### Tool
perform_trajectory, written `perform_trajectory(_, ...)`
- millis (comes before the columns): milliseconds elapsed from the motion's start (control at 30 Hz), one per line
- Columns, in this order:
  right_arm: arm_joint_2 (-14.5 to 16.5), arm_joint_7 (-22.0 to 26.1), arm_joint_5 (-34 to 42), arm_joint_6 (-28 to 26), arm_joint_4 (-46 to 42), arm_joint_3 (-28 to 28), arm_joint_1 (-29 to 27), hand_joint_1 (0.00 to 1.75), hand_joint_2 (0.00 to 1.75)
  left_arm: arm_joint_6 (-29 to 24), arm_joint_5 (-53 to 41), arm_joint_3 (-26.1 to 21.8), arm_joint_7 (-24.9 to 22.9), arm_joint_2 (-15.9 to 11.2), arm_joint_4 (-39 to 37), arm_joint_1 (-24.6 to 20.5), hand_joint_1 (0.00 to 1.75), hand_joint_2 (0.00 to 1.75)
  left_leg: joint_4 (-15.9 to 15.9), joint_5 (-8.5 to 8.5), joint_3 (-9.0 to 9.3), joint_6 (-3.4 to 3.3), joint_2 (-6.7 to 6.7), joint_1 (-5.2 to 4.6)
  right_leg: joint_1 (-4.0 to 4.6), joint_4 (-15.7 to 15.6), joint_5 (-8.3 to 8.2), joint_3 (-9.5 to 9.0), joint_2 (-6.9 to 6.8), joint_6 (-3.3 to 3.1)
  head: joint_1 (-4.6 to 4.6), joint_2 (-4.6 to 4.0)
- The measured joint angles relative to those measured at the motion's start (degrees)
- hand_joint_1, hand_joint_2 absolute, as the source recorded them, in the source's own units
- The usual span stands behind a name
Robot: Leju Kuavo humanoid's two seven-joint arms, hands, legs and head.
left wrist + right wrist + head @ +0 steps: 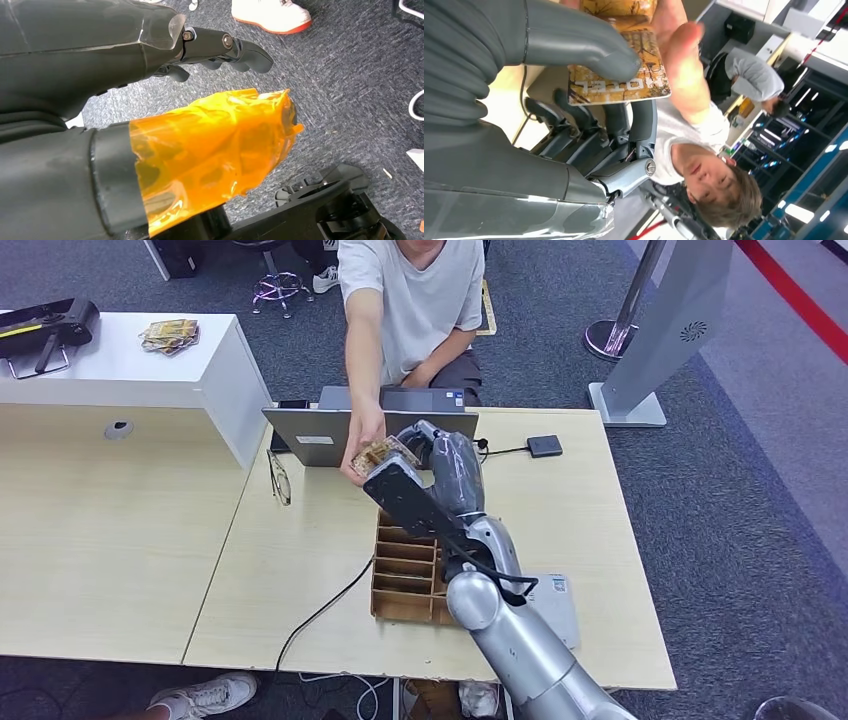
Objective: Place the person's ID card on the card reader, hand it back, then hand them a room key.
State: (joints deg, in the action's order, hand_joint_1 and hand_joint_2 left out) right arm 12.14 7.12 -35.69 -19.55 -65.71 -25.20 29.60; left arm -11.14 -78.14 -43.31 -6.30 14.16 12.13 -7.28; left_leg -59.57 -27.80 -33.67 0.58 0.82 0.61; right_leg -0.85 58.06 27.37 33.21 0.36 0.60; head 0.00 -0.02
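The right hand [400, 468] is hemmed in close: the person's hand [362, 445] touches it from the far side, the open laptop [330, 435] stands just behind, and the compartmented cardboard tray [405, 575] lies directly beneath the forearm. A black cable [325, 608] trails leftward from the tray. Glasses [279, 478] lie near the laptop's left corner. Bare desk [590, 530] opens to the right, with the small black reader [544, 446] at its far edge.

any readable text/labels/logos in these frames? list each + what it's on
"HOTEL": on the gold patterned room key card, upside down in the right wrist view, held between the right hand and the person's hand.
Laptop: white sticker on the lid, too small to read.
Grey panel beside the desk: round swirl logo, no legible words.
White device near the wooden tray: small label, unreadable.
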Motion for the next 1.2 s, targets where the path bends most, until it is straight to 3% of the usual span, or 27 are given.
perform_trajectory(67, 0.1, 0.1, 0.8, 0.6, 0.1, 0.0, 0.0, 0.00, 1.75, -0.1, 0.1, 0.0, 0.0, 0.0, 0.0, 0.0, 0.00, 0.00, 0.0, 0.00, 0.00, 0.00, 0.00, 0.00, 0.00, 0.0, 0.00, 0.00, 0.00, 0.00, 0.00, 0.00)
perform_trajectory(200, 0.2, 0.2, 1.7, 1.5, 0.7, 0.0, 0.0, 0.00, 1.75, -0.2, 0.4, 0.1, 0.0, 0.0, 0.0, 0.0, 0.00, 0.00, 0.0, 0.00, -0.01, 0.00, 0.00, 0.00, 0.00, 0.0, 0.00, 0.00, 0.00, 0.00, 0.00, 0.00)
perform_trajectory(333, 0.2, 0.4, 2.1, 1.8, 1.0, 0.0, 0.0, 0.00, 0.00, -0.4, 0.8, 0.1, 0.1, 0.0, 0.0, 0.0, 0.00, 0.00, 0.0, 0.00, -0.01, 0.00, 0.01, 0.00, 0.00, 0.0, 0.00, 0.00, 0.00, 0.00, 0.00, 0.00)
perform_trajectory(633, 0.1, 3.9, 6.4, 2.9, -2.0, 0.0, -3.3, 0.00, 0.00, -1.6, 2.7, 0.0, 1.0, 0.0, 0.0, 0.0, 0.00, 0.00, 0.0, -0.01, -0.01, 0.00, 0.01, 0.00, 0.00, 0.0, 0.01, 0.01, -0.01, 0.01, -0.01, 0.00)
perform_trajectory(1200, -3.2, 11.0, 12.3, 2.7, -19.0, -1.8, -18.2, 0.00, 0.00, -3.2, 7.5, -2.2, 1.9, 0.0, 0.0, 0.7, 0.00, 0.00, 0.0, -0.04, -0.03, 0.00, 0.02, 0.00, 0.00, 0.0, 0.02, 0.02, -0.02, 0.02, 0.00, 0.00)
